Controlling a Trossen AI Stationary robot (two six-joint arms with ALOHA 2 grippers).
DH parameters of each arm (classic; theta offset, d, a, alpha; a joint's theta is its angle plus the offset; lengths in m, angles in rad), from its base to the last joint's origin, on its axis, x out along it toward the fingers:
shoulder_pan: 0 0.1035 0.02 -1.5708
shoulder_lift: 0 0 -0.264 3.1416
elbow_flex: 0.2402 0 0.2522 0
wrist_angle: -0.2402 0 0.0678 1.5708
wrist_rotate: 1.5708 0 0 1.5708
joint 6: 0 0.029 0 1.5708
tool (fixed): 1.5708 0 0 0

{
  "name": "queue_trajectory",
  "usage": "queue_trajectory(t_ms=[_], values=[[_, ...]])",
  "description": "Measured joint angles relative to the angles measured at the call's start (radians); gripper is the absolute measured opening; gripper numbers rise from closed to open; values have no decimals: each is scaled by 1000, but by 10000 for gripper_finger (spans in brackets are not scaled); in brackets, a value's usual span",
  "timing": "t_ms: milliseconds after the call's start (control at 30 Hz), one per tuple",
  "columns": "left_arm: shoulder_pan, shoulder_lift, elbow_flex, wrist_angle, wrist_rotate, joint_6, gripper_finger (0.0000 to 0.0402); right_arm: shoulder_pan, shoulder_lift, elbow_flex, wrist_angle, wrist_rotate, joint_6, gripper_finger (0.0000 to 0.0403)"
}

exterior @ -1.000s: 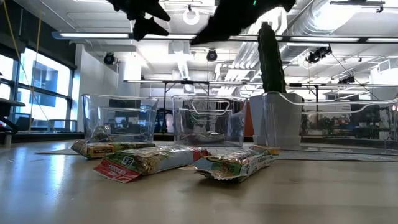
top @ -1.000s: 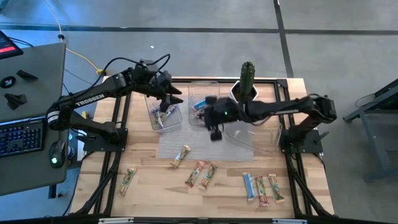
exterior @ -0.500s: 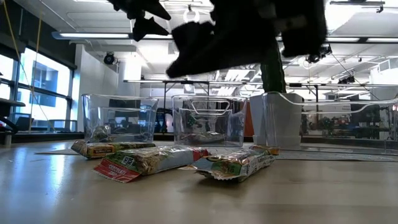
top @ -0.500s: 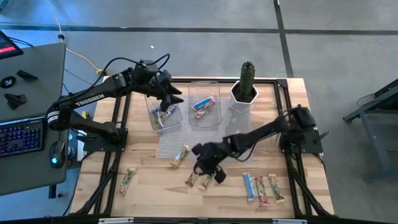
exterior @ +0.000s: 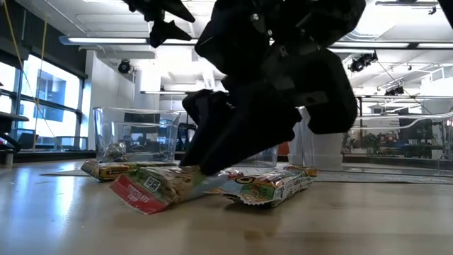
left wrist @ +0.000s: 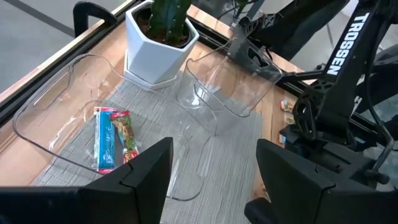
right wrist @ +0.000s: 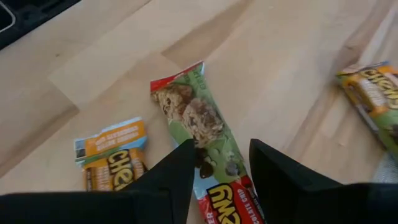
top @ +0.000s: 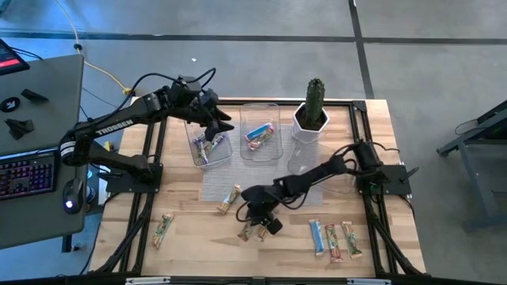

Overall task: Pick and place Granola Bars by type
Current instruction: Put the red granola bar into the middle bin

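Observation:
Granola bars lie scattered on the wooden table. My right gripper is down at a pair of bars near the front middle. It is part open around a green-and-red bar, which also shows in the low view. An orange-blue bar lies beside it. My left gripper is open and empty, held above the left clear bin, which holds purple bars. The middle bin holds blue-red bars. My right gripper is set to pinch the green-and-red bar by its two long sides, about mid-length, between its two fingers. The fingers come from above, slanting down, and lie across the bar. The bar is on the table, its red end tipped up a little.
Other bars lie at the front left, on the grey mat's edge and at the front right. A potted cactus and a third clear bin stand at the back right.
My right gripper has gone from over the middle bin toward the table's near edge and down onto the pair of bars. The green-and-red bar has tipped, its red end now raised and turned.

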Motion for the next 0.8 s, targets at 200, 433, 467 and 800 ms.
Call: queue_trajectory(t_ms=[200,433,467,800], values=[[0,0,0,0,0,0,227,3,0,0,-5,-20,-6,138],[0,0,0,0,0,0,227,3,0,0,-15,-17,-7,125],[0,0,0,0,0,0,227,3,0,0,-16,-16,-7,117],[0,0,0,0,0,0,227,3,-7,-1,-15,-12,-3,7]])
